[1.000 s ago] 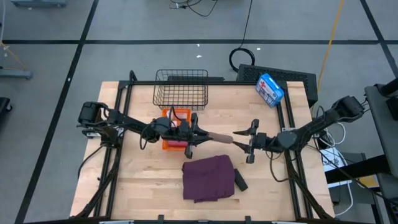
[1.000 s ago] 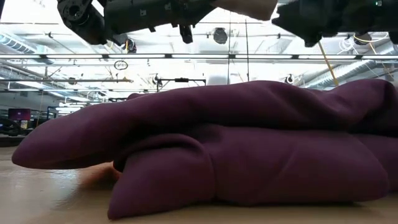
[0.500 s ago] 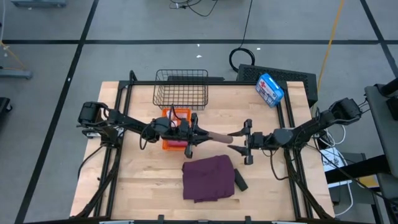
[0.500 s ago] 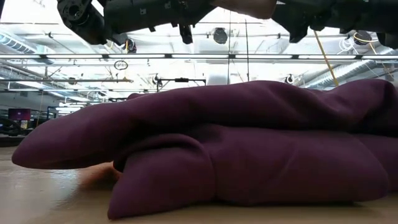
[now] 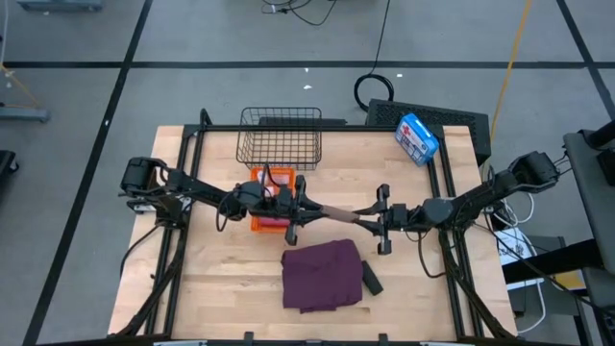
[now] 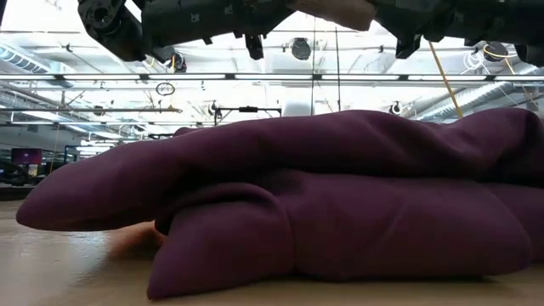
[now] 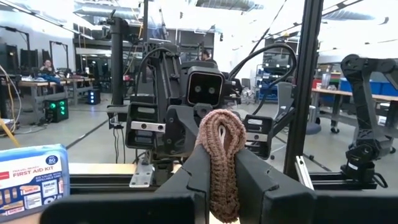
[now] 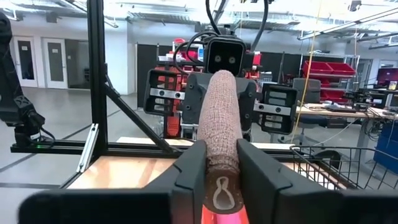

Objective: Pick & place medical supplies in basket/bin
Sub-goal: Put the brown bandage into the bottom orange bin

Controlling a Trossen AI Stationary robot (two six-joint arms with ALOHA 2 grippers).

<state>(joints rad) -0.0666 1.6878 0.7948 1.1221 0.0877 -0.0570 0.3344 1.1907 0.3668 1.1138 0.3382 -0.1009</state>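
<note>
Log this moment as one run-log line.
phase: handover midair | left gripper: shut on brown roll | right gripper: closing on brown roll | purple cloth: on table

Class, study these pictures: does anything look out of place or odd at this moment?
Yes. The brown woven bandage roll hangs in mid-air above the wooden table, gripped at one end by the left pincer, with the right pincer closing around the other. It lies in neither the black wire-mesh basket nor the orange plastic tray.

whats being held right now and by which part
The brown roll, held in the air between both arms: the left gripper clamps one end, the right gripper is still closing around the other end.
</note>
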